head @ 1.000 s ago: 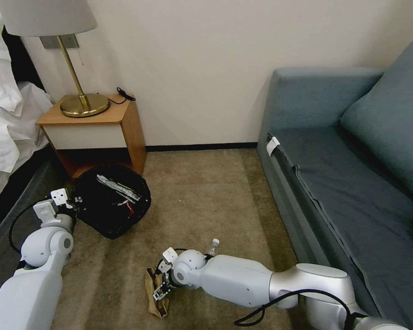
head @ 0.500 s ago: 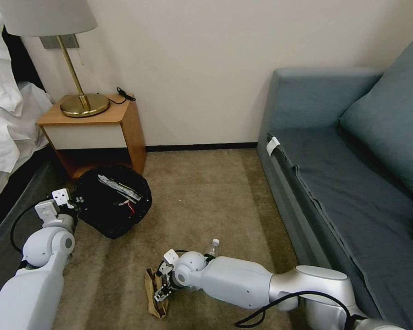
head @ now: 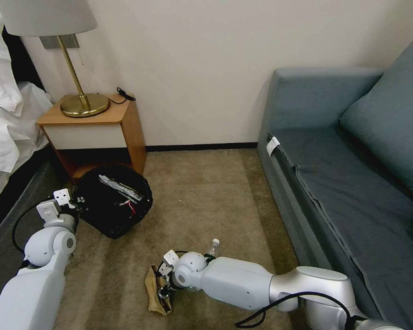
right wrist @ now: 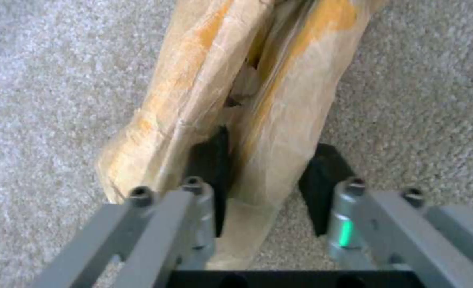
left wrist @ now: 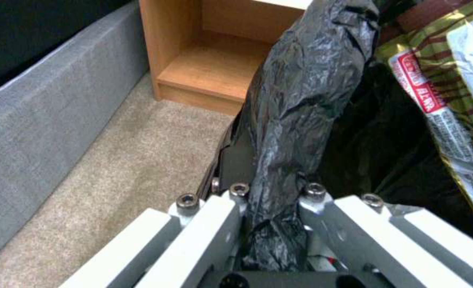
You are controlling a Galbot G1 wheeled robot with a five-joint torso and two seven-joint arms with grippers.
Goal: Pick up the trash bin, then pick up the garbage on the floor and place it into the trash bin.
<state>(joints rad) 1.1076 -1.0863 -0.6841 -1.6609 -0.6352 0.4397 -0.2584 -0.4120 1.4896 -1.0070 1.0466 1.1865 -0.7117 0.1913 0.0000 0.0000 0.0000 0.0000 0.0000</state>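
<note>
A nightstand (head: 94, 133) stands far left against the wall, with a lamp (head: 73, 59) on top and a bed (head: 7, 119) to its left. Just in front of the nightstand the bin (head: 112, 201) sits on the carpet (head: 206, 197), wrappers (head: 121, 190) lying inside it. The left gripper (head: 75, 201) is at the bin's left rim, clamped on the bag (left wrist: 295, 120) draped there. Nearer and to the right, well apart from the bin, a paper bag (head: 157, 298) lies on the carpet, the right gripper (head: 162, 288) down on it with one fold between its fingers. A bottle (head: 212, 247) stands just behind the right arm. A sofa (head: 353, 174) fills the right side.
</note>
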